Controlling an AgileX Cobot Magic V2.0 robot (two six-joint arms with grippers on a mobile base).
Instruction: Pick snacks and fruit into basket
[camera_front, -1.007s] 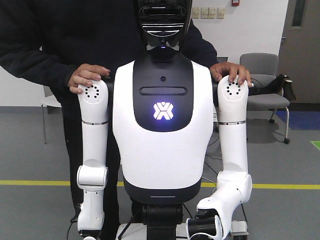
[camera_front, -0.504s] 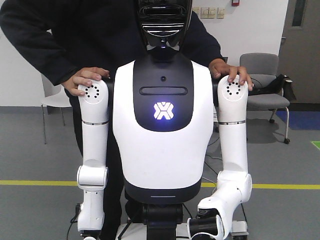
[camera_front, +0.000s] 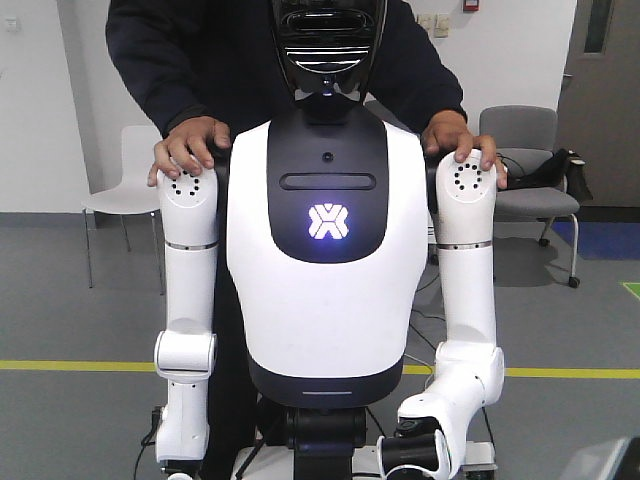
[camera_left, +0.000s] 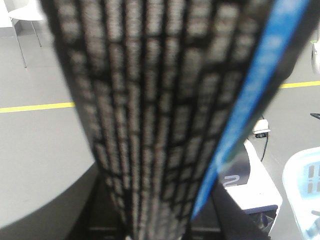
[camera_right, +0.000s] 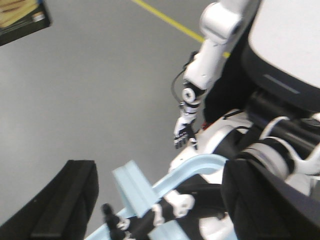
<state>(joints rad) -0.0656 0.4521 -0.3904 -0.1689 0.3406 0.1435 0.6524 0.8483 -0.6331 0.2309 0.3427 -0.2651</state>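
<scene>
In the left wrist view a blurred dark packet (camera_left: 160, 110) with grey print and a blue edge stripe fills the middle, rising from between my left gripper's (camera_left: 157, 220) dark fingers (camera_left: 85, 210), high above the floor. The pale blue basket (camera_left: 305, 190) shows at the lower right. In the right wrist view the basket's handle (camera_right: 200, 172) crosses between my right gripper's (camera_right: 160, 210) wide-apart black fingers (camera_right: 65, 200), which hold nothing. No fruit is in view. Neither gripper shows in the front view.
A white humanoid robot (camera_front: 325, 260) stands in front, with a person behind it, hands on its shoulders (camera_front: 190, 150). Its small hand (camera_right: 184, 134) hangs near the basket. Chairs (camera_front: 525, 170) stand at the back wall. A dark package (camera_right: 20, 15) shows at the right wrist view's top left.
The person behind the humanoid has shifted to the right and straightened, and their left hand has moved on its shoulder. A pale object has entered the bottom right corner.
</scene>
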